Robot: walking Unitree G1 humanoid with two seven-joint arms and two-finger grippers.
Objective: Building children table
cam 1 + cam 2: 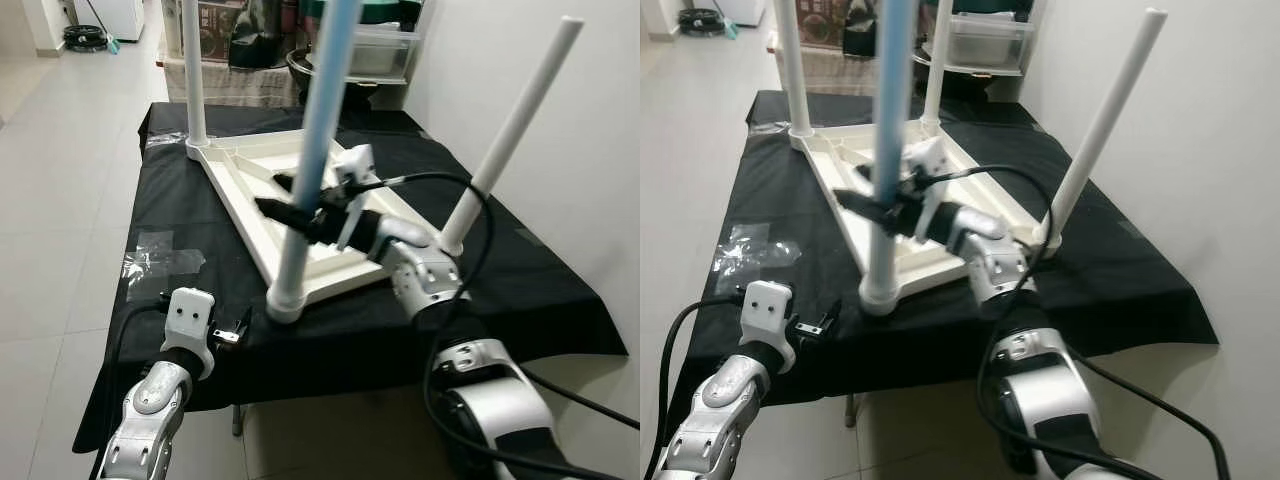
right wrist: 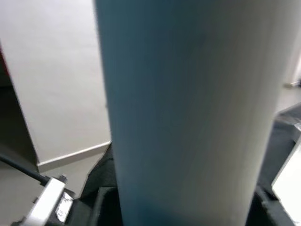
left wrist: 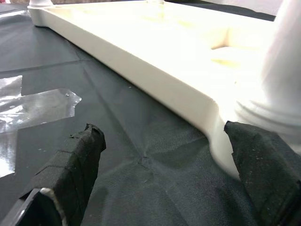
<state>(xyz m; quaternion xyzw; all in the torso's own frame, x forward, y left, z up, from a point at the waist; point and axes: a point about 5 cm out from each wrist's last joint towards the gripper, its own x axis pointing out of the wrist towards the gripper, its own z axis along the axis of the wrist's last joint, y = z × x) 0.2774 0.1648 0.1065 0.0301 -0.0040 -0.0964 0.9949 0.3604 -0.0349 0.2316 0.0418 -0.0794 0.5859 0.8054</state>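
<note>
Left claw (image 1: 232, 334) hovers low at the near edge of the black-draped worktop (image 1: 520, 290), fingers spread wide and empty, one fingertip (image 3: 256, 165) just beside the near corner of the upturned white tabletop (image 1: 262, 180); a careless nudge could shove that frame sideways. Right claw (image 1: 290, 205) is clamped round the near leg (image 1: 318, 130), which rises from that corner's socket. If the grip twists or leans off-axis, the leg could bind or work loose, or the whole frame could tip, dragging its upturned top across the cloth.
</note>
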